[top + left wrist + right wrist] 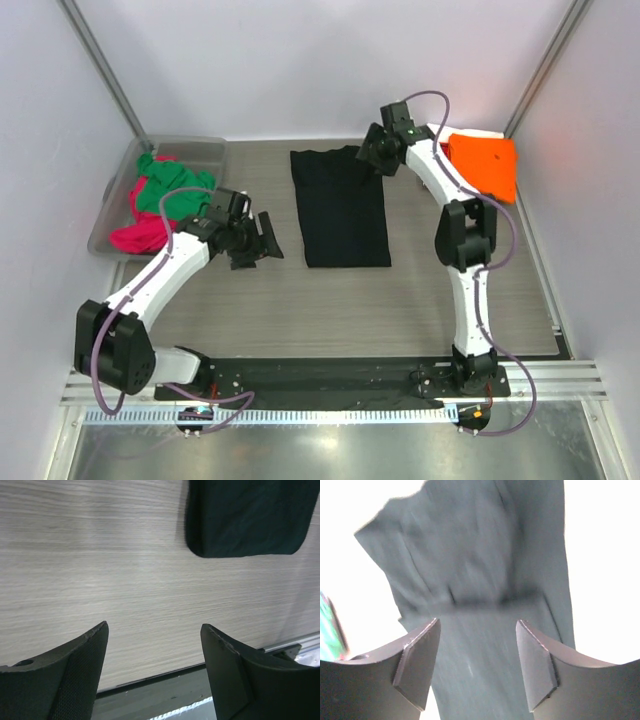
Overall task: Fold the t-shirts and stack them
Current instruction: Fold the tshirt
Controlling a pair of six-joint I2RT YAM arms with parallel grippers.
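A grey wood-look table (300, 310) is sitting between white walls. The black t-shirt (340, 205) is lying in the middle of it, folded into a long strip. Its long side is running from the far wall toward the arms, so its short ends are pointing far and near. The orange t-shirt (485, 165) is lying folded at the far right corner. The green t-shirt (170, 190) and the magenta t-shirt (140, 235) are lying bunched in the clear bin (190, 145) at the far left. Only the top view is showing all of these together. The left wrist view is showing just the near end of the black t-shirt on bare table, and the left gripper (155, 627) is hanging open there, holding nothing. The right wrist view is blurry, but it is showing creases in the black cloth that the top view is not showing. The right gripper (477, 622) is hanging over the shirt's far end, its fingers apart, with the cloth showing below the gap.
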